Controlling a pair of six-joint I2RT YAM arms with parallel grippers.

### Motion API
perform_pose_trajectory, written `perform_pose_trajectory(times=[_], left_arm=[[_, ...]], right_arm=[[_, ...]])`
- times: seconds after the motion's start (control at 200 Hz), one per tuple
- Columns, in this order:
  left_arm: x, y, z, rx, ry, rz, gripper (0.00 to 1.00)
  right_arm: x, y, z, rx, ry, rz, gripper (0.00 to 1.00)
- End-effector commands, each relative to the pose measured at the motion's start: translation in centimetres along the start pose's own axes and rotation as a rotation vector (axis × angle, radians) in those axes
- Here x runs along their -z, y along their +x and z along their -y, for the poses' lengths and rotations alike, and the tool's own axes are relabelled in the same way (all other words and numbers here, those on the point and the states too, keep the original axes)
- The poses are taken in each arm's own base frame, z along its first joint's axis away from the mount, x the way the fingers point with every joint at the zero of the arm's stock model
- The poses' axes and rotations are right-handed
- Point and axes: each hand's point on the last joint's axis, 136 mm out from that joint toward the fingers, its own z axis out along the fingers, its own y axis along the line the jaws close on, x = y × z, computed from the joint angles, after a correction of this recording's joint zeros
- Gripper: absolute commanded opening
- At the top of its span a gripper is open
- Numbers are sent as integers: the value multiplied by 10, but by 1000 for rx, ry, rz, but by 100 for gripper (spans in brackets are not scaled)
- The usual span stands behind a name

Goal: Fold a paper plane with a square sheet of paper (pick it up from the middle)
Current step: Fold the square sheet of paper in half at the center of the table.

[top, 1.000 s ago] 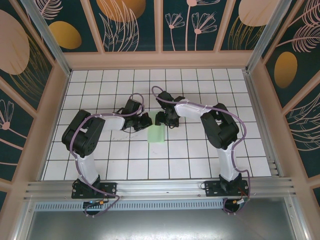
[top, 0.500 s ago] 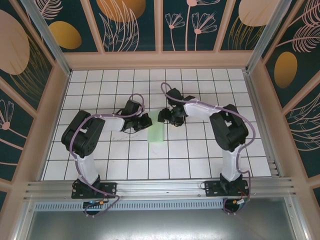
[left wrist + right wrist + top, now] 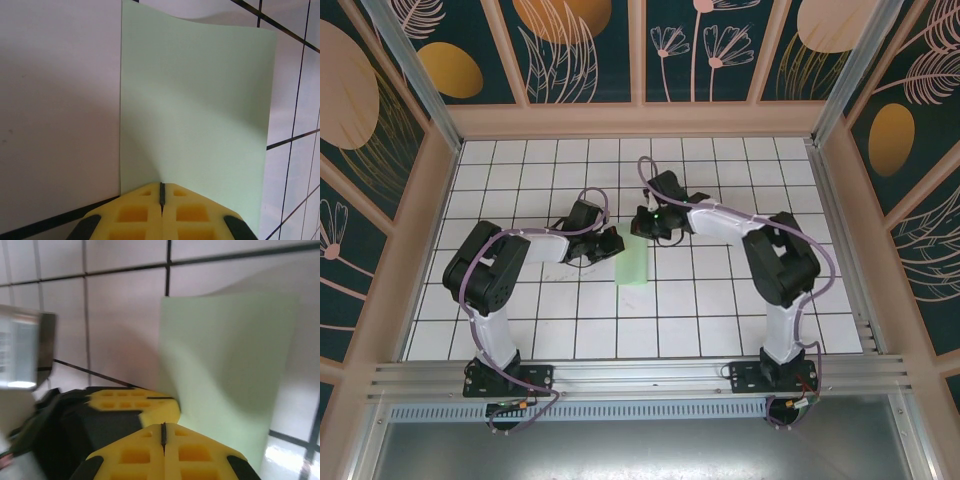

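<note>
The sheet of paper (image 3: 633,265) is a narrow pale mint-green strip on the white grid table, its far end lifted. My left gripper (image 3: 616,243) is shut on the strip's far left edge. In the left wrist view the paper (image 3: 195,100) spreads away from the closed yellow fingertips of the left gripper (image 3: 161,186). My right gripper (image 3: 642,228) is shut at the strip's far end, right beside the left one. The right wrist view has the right gripper (image 3: 163,426) closed against the paper (image 3: 225,355), with the left gripper's yellow fingers (image 3: 132,402) touching close by.
White grid tiles (image 3: 720,300) stretch around the paper on all sides. Wooden walls (image 3: 640,120) fence the table at the back and sides. Both arms' elbows are raised high over the left and right sides of the table.
My right gripper swung out to the right, then came back left onto the strip's far end. The paper's far end now reaches further back. The left gripper held still.
</note>
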Motion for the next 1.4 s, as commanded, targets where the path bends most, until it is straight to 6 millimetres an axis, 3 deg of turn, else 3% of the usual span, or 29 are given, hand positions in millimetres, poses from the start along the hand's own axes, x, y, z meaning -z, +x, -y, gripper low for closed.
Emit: perform_pose_trajectory(times=[0.0,0.25,0.485,0.761,0.891,0.981,1.076,1.221,1.296,1.396], left_arm=[[-3,54,-89,88,-313,-129,0],[-4,57,-93,99,-327,-136,0],[-1,65,-107,128,-384,-144,0],[0,90,-133,145,-438,-195,0],[4,96,-142,139,-467,-204,0],[4,98,-143,140,-470,-207,0],[3,95,-140,132,-459,-203,0],[2,90,-134,126,-446,-196,0],[0,91,-133,128,-431,-201,0],[1,92,-134,129,-438,-202,0]], right_arm=[[-13,1,-4,-6,2,-23,0],[-34,20,12,-17,23,-102,0],[-41,34,45,-33,88,-147,0],[-22,41,80,-62,65,-118,0],[-11,51,88,-64,56,-111,0],[1,42,104,-99,74,-76,0],[13,29,96,-74,77,-27,0],[29,4,54,-11,-40,58,0],[21,0,35,21,-96,50,0],[3,-1,25,43,-108,21,0]])
